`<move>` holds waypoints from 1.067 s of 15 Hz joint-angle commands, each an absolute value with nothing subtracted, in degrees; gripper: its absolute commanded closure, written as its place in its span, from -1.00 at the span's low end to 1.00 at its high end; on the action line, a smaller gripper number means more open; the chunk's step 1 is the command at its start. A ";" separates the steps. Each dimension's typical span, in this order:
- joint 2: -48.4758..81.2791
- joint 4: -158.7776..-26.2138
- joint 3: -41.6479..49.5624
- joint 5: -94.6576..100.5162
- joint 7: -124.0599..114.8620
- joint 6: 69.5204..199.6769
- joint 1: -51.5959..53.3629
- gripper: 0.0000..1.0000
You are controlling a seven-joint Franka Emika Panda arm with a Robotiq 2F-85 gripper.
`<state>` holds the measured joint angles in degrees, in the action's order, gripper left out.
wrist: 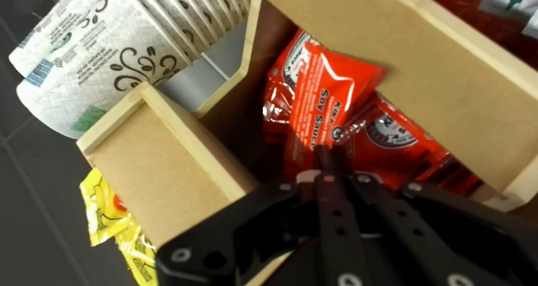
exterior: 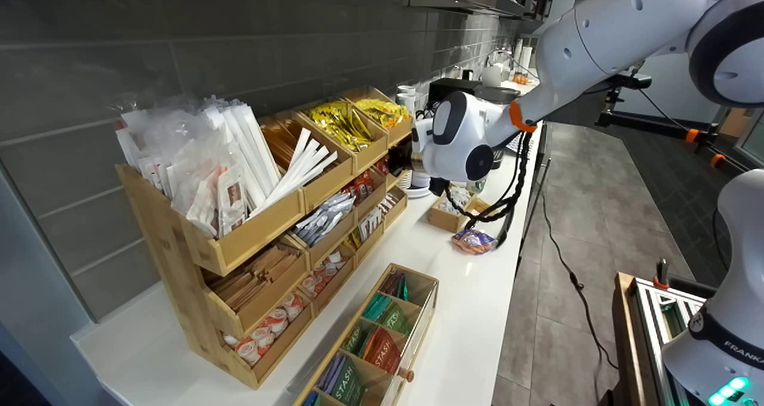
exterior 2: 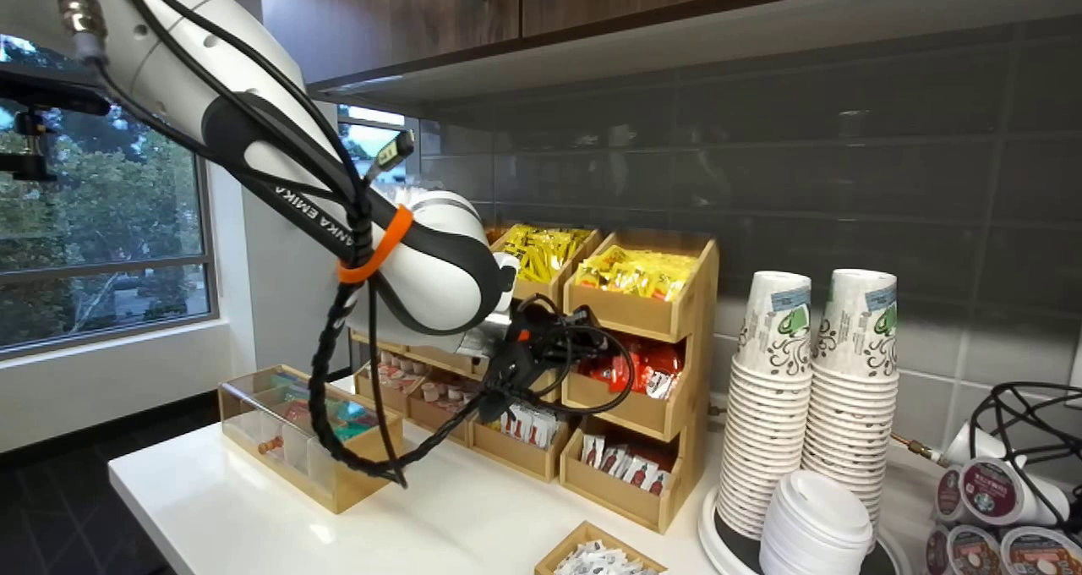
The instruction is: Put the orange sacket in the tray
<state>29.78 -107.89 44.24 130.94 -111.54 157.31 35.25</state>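
Gripper's (wrist: 327, 156) closed at the near end of the red-orange soy sauce packet (wrist: 317, 105); pinched or not, can't tell! If held, lower it well inside the wooden tray (wrist: 403, 52), then release.

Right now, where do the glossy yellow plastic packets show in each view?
In an exterior view: glossy yellow plastic packets, upper middle, in two light wooden bins.
In an exterior view: yellow packets, about the centre, in two bins.
Wrist view: yellow packets, lower left, only partly showing.
Shared landmark: the stacked white paper cups, right of the packets in both exterior views, above them in the wrist view.
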 commanded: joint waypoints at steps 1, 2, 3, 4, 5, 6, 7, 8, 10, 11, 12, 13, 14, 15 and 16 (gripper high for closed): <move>31.17 -105.67 42.60 136.49 -114.84 156.72 33.57 1.00; 31.18 -105.58 42.27 137.50 -115.16 156.71 33.27 1.00; 31.23 -105.44 41.91 138.60 -115.47 156.75 32.94 1.00; 31.29 -105.34 41.60 139.40 -115.71 156.66 32.68 1.00; 31.29 -105.24 41.26 140.18 -116.00 156.59 32.37 1.00; 31.19 -105.06 40.79 141.06 -116.46 156.61 31.94 1.00; 31.11 -104.92 40.38 141.80 -116.78 156.65 31.57 1.00; 31.00 -104.81 40.02 142.59 -117.23 156.64 31.25 1.00; 30.74 -104.64 39.29 144.03 -118.15 156.48 30.68 1.00; 30.60 -104.60 38.93 144.88 -118.61 156.32 30.47 1.00; 30.54 -104.57 38.71 145.43 -118.89 156.13 30.35 1.00; 30.50 -104.51 38.52 145.92 -119.24 155.99 30.25 1.00; 30.51 -104.44 38.31 146.30 -119.59 155.82 30.13 1.00; 30.63 -104.37 38.15 146.34 -119.83 155.43 30.07 1.00; 30.74 -103.98 37.54 143.96 -117.88 155.07 30.03 1.00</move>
<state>30.12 -105.95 39.01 143.59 -117.54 157.20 30.91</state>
